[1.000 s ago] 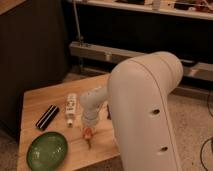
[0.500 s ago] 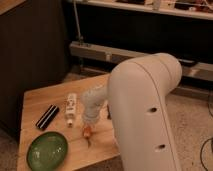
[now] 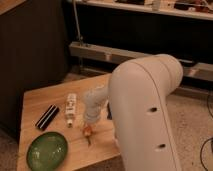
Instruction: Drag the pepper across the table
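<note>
Table (image 3: 40,100) bears one pepper (image 3: 88,134) in clamped fingers (image 3: 87,126), one plate (image 3: 46,150), one tube (image 3: 71,108).

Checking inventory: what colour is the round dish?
Green dish, camera view; gripper shut at orange-red pepper.

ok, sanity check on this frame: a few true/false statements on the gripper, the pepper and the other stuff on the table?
1. The green plate sits at the near-left corner of the table. True.
2. The gripper is open and hovering over the white tube. False: it is shut and down at the pepper, to the right of the tube.
3. The pepper lies on the green plate. False: it is on bare wood at the gripper's tip, to the right of the plate.
4. A black object lies left of the white tube. True.
</note>
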Controlling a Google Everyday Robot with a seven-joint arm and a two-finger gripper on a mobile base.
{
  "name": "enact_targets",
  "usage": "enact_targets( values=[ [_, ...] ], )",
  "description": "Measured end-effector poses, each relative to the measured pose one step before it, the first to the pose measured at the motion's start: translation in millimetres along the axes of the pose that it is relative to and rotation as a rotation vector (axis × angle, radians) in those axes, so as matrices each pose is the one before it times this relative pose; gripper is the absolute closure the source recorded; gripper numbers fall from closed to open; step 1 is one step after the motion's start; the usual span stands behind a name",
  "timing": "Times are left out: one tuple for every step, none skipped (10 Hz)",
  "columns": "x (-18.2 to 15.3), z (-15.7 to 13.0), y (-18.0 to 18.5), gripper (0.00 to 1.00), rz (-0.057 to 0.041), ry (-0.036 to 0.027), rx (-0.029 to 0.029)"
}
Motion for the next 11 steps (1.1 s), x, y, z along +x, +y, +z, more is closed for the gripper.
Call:
enact_targets(
  values=[
    [-0.22,-0.88,-0.44,0.82,-0.00001,-0.00138,-0.00042],
    [-0.21,-0.01,-0.05,0.82,0.00025,-0.00004,-0.00003],
    [-1.62,-0.06,-1.7,0.82,0.00408,-0.00029,-0.0019],
    [-7.81,-2.96,-5.54,0.82,0.01236,-0.01221,-0.01097],
    [-13.4,-4.32,-6.14,0.82,0.00675,-0.01812,-0.01236],
    [-12.28,-4.55,-5.35,0.82,0.00905,-0.01343,-0.01114],
    [-14.93,-7.07,-7.36,0.82,0.01157,-0.01456,-0.01108],
    [-12.87,-5.54,-6.02,0.82,0.01032,-0.01218,-0.00739],
    [-4.27,-0.81,-0.48,0.82,0.00155,-0.00256,-0.00233],
    [-2.27,0.19,1.34,0.82,-0.00034,-0.00233,-0.00152],
    [-1.56,1.93,2.26,0.82,-0.00168,-0.00106,-0.00153]
  ],
)
